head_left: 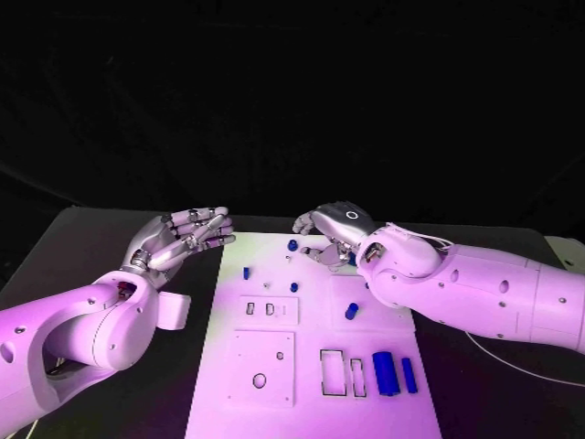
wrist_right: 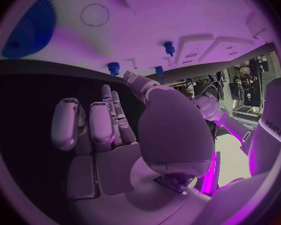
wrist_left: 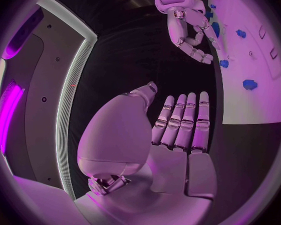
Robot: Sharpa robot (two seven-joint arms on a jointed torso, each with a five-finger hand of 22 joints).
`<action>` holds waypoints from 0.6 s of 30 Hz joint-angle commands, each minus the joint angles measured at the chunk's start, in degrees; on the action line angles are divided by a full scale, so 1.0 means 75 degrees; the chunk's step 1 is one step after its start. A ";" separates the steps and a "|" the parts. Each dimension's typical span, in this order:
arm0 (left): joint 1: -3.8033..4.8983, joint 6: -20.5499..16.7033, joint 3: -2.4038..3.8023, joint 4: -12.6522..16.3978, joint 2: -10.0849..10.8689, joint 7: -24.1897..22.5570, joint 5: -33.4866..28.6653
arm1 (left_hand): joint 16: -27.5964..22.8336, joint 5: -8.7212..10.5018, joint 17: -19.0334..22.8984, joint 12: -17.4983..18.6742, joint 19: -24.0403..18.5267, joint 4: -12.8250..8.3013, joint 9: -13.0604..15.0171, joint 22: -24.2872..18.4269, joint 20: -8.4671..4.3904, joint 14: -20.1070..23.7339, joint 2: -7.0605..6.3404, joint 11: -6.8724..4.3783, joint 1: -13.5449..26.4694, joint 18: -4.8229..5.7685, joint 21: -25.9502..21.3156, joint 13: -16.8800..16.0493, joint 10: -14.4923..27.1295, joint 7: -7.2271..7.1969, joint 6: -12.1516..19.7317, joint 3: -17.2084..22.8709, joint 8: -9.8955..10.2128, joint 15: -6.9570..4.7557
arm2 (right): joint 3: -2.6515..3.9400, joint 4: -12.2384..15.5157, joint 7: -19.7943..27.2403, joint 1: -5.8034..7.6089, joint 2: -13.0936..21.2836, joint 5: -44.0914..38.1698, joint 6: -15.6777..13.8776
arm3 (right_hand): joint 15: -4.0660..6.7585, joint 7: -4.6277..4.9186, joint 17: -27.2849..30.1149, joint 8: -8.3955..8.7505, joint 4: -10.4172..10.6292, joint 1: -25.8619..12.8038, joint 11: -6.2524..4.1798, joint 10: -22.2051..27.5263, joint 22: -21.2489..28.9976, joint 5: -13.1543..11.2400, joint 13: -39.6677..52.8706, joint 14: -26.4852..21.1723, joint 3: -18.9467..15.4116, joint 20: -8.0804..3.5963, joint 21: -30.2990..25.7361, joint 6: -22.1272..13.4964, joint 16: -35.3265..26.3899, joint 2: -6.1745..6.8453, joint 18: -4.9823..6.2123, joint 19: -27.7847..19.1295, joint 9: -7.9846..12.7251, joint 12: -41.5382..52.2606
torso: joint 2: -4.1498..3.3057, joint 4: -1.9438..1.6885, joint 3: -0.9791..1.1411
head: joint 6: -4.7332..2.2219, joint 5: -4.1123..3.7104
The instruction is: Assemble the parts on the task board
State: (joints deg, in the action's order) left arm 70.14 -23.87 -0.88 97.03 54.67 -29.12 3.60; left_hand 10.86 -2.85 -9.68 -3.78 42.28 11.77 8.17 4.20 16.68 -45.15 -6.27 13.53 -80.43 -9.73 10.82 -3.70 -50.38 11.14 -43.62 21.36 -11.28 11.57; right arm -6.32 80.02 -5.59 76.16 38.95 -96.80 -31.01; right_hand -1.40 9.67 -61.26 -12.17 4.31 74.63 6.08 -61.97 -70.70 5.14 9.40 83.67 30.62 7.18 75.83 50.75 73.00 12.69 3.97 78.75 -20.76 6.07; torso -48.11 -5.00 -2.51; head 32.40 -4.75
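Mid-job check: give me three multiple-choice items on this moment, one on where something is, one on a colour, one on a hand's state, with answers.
1. Where is the left hand?
A. just off the task board's far left edge
B. at the board's near edge
C. on the two long parts

2. What colour are the larger loose parts?
A. red
B. blue
C. yellow

3. What is the left hand holding?
A. a long part
B. the board
C. nothing

Answers: 1 A, the head view shows it beside the far left edge. 2 B, the larger loose parts on the board are blue. 3 C, its wrist view shows straight fingers and nothing in the palm.

Head camera looks down; wrist cameras close behind hands, sharing the task board (head_left: 313, 366)
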 commanded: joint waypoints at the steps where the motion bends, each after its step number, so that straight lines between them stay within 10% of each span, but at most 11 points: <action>1: 0.0011 0.0139 0.0008 -0.0016 0.0003 -0.0096 -0.0020 | -0.0035 -0.0008 0.0011 0.0019 -0.0034 0.0007 -0.0006 -0.0013 -0.0003 0.0026 0.0014 0.0000 0.0077 0.0105 -0.0024 0.0011 0.0068 0.0680 0.0041 0.0030 0.0038 0.0007 | 0.0043 0.0382 0.0194 0.0102 0.0435 0.0685 -0.0228 | 0.0034 0.0036 -0.0107 0.0033 0.0056 0.0066 -0.0010 -0.0226 -0.0111 0.0106 0.0022 0.0060 0.0104 -0.0010 0.0083 0.0048 0.0082 -0.0033 0.0033 0.0095 -0.0008 0.0092 | 0.0028 0.0054 0.0022 | -0.0027 0.0000; 10: 0.0010 0.0191 0.0007 -0.0110 -0.0020 -0.0116 -0.0036 | -0.0041 -0.0008 0.0013 0.0015 -0.0034 0.0003 0.0000 -0.0013 -0.0003 0.0035 0.0009 -0.0003 0.0078 0.0106 -0.0024 0.0009 0.0064 0.0671 0.0010 0.0029 0.0031 0.0010 | 0.0100 0.0973 -0.0027 0.0313 0.1593 0.2219 0.0650 | 0.0340 -0.0170 -0.0865 -0.0071 0.0182 -0.0052 -0.0390 -0.1794 -0.1087 0.0478 0.1175 0.0282 -0.0281 -0.0287 0.0795 0.0124 0.0641 0.0205 -0.0176 0.0659 -0.0171 0.1511 | 0.0082 0.0204 0.0101 | -0.0040 -0.0016; 15: 0.0008 0.0219 0.0006 -0.0143 -0.0055 -0.0120 -0.0047 | -0.0047 -0.0008 0.0015 0.0010 -0.0035 0.0001 0.0003 -0.0014 -0.0003 0.0042 0.0005 -0.0007 0.0080 0.0107 -0.0026 0.0007 0.0058 0.0665 -0.0011 0.0030 0.0026 0.0010 | 0.0102 0.0929 -0.0217 0.0331 0.1863 0.2512 0.1135 | 0.0312 -0.0168 -0.1918 -0.0380 0.0484 0.0062 -0.0367 -0.1731 -0.2016 0.0472 0.6841 0.0491 -0.1040 -0.0270 0.1469 -0.0194 0.1355 0.0094 -0.0384 0.1153 -0.0454 0.7127 | 0.0072 0.0237 0.0132 | -0.0021 -0.0053; 18: 0.0006 0.0238 0.0006 -0.0152 -0.0087 -0.0125 -0.0051 | -0.0047 -0.0008 0.0015 0.0010 -0.0035 0.0001 0.0003 -0.0014 -0.0003 0.0042 0.0005 -0.0007 0.0080 0.0107 -0.0026 0.0007 0.0058 0.0665 -0.0011 0.0030 0.0026 0.0010 | 0.0095 0.0819 -0.0284 0.0303 0.1877 0.2540 0.1306 | 0.0261 -0.0129 -0.2292 -0.0467 0.0576 0.0102 -0.0315 -0.2095 -0.2206 0.0499 0.8201 0.0555 -0.1181 -0.0226 0.1609 -0.0302 0.1568 0.0074 -0.0431 0.1264 -0.0508 0.8547 | 0.0056 0.0233 0.0137 | -0.0046 -0.0030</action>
State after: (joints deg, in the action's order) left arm 70.14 -23.50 -0.87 95.84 54.20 -29.22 3.47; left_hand 10.86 -2.85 -9.63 -3.78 42.28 11.77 8.17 4.16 16.68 -45.15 -6.27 13.53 -80.43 -9.73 10.82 -3.70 -50.38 11.14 -43.63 21.36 -11.28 11.57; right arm -5.57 86.36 -6.33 78.56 53.08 -80.42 -25.55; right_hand 0.81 8.82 -74.95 -15.76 8.96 74.99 3.80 -77.91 -74.95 8.86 71.48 84.02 21.77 5.10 87.98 48.42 84.88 12.96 1.23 84.08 -24.65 70.80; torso -47.57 -3.33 -1.58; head 32.16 -5.05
